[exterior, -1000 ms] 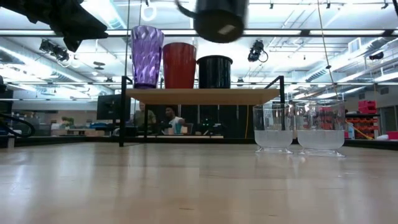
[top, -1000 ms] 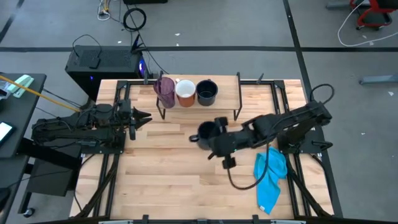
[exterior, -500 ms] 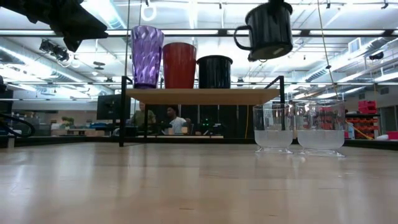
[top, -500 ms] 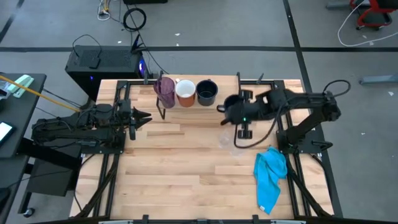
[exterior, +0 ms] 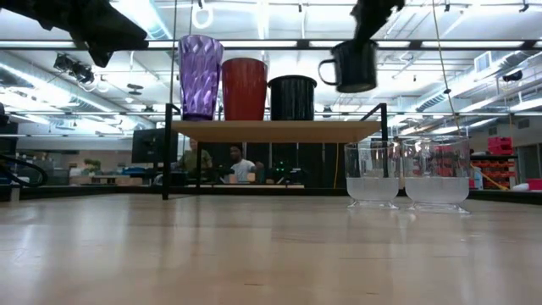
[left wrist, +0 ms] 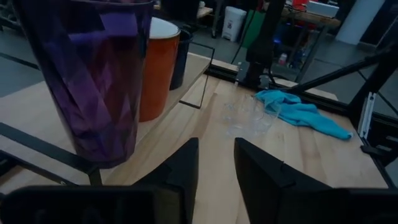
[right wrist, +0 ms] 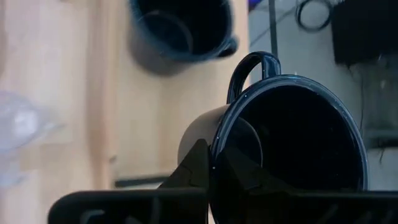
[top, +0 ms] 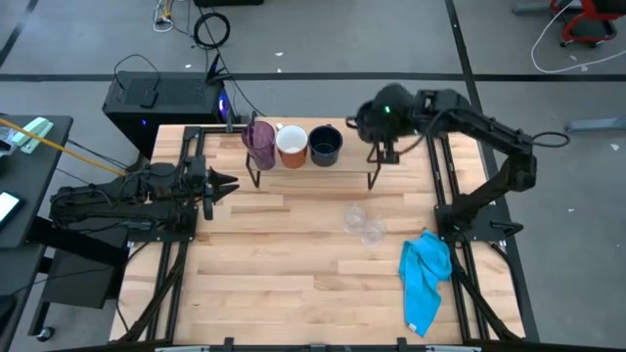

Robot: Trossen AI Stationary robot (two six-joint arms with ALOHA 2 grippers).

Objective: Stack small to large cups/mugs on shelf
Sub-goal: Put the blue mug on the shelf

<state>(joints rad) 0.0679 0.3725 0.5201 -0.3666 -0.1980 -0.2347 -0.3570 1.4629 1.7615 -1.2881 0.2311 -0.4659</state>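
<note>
The wooden shelf (top: 352, 168) stands at the table's far side. On it stand a purple tumbler (top: 259, 142), a white-and-orange mug (top: 291, 145) and a dark navy mug (top: 326, 147), side by side on their bases. My right gripper (top: 378, 119) is shut on a second dark navy mug (exterior: 356, 66), in the air over the shelf's right end. Two clear glasses (top: 362, 223) stand on the table, nearer than the shelf. My left gripper (top: 227, 184) is open and empty, to the left of the shelf. My right gripper pinches the mug's wall at the rim (right wrist: 219, 146), one finger inside the mug and one outside. The hold is about a quarter turn round the rim from the handle (right wrist: 250, 65). The fingers come from above. The mug hangs upright, clear above the shelf board (exterior: 275, 130).
A bright blue cloth (top: 426, 279) lies at the table's near right. The shelf's black wire legs (top: 376, 147) stand at its ends. The shelf board to the right of the dark mug is bare. Black frame rails (top: 442, 171) run along both table sides.
My right gripper has carried the dark navy mug from above the table's middle toward the far edge and the right, to over the shelf's right end. The mug was tipped with its base showing; it now hangs upright.
</note>
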